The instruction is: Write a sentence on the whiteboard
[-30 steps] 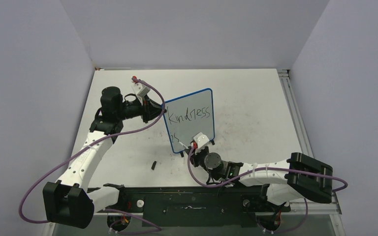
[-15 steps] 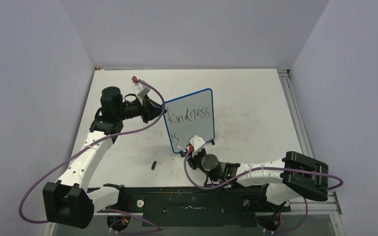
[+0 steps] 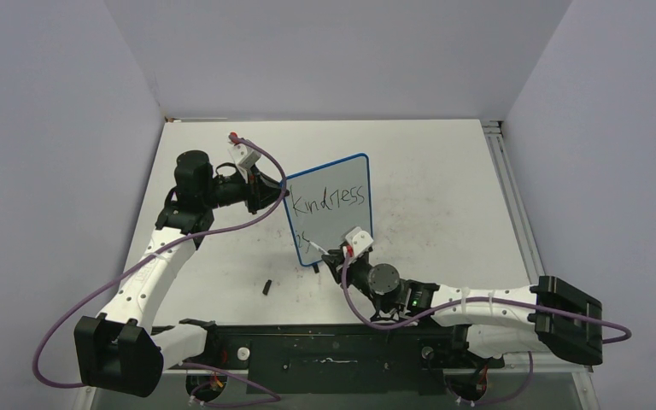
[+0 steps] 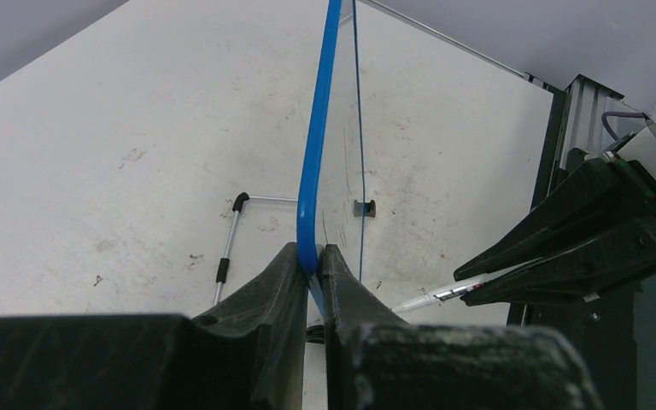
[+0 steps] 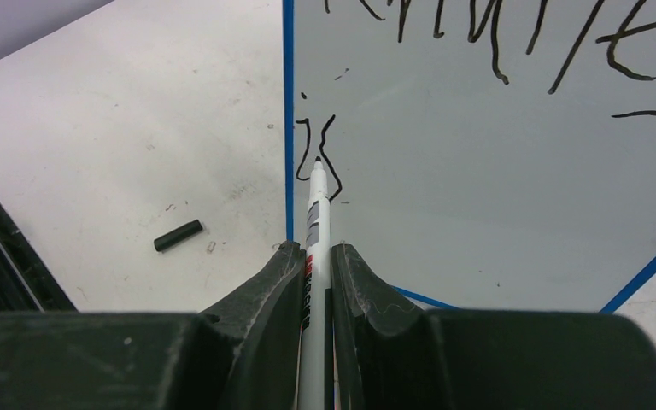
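Note:
The whiteboard (image 3: 333,201), white with a thin blue frame, stands upright mid-table. Its face reads "Kindness" (image 3: 330,200) on the top line, with "is" (image 5: 316,147) started below at the left. My left gripper (image 3: 275,193) is shut on the board's left edge (image 4: 312,222) and holds it steady. My right gripper (image 3: 333,254) is shut on a white marker (image 5: 317,218), whose black tip sits at the "is" strokes on the board's lower left. The marker also shows in the left wrist view (image 4: 431,298).
A black marker cap (image 3: 267,286) lies on the table left of the right arm and shows in the right wrist view (image 5: 178,235). A thin metal rod (image 4: 228,248) lies behind the board. A rail (image 3: 512,196) runs along the table's right edge.
My right arm has swung so its wrist sits further right and its base link lower right; the marker tip stays at the board's lower left. The left arm and board have not moved.

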